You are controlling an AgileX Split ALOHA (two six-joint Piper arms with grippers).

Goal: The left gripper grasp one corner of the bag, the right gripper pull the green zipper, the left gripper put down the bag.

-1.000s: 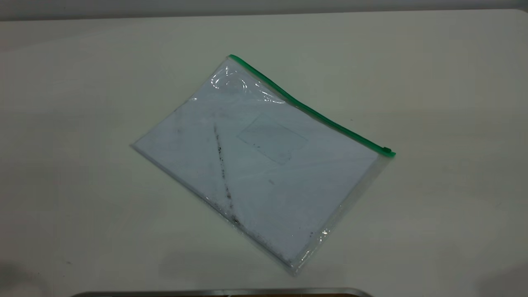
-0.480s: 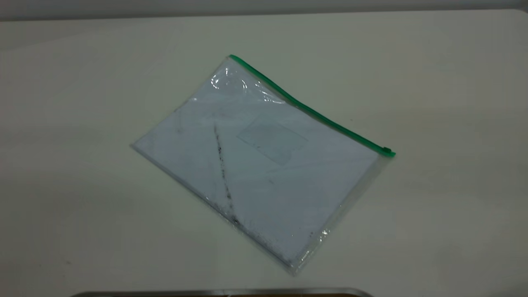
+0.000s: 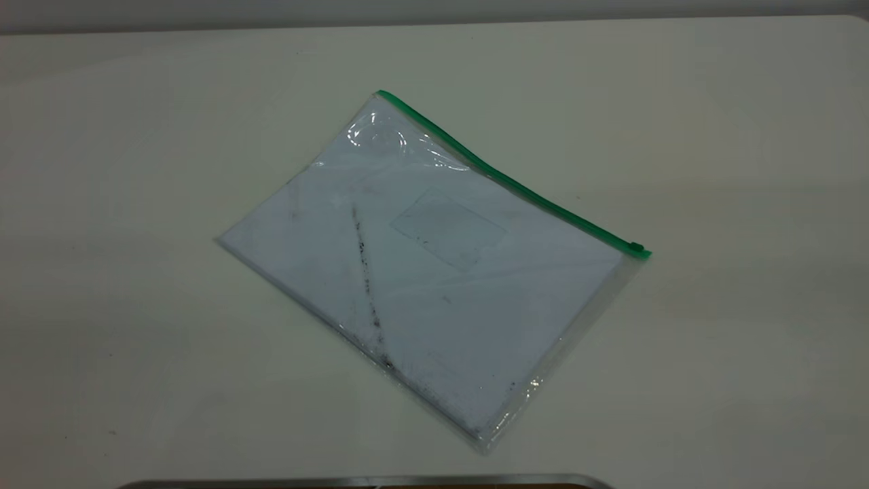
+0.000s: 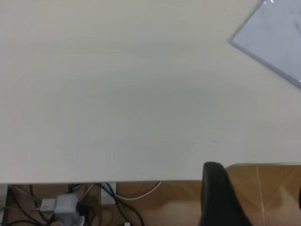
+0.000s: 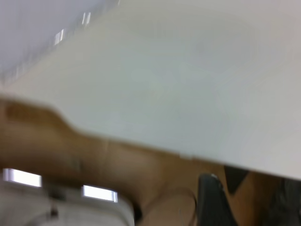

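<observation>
Bag well apart from left tool

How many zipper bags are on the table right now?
1. The bag lies flat mid-table, its green zipper along the far edge; nothing suggests another is hidden.

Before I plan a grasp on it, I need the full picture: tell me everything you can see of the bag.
The bag is a large, flat, clear plastic pouch lying on the table, turned diagonally. White paper sheets fill it, marked by a dark diagonal smudge line, with a faint rectangular patch near the middle. The green zipper runs along its far long edge, its small slider tab at the right end. The plastic wrinkles and glints near the far corner. No gripper touches it.
</observation>
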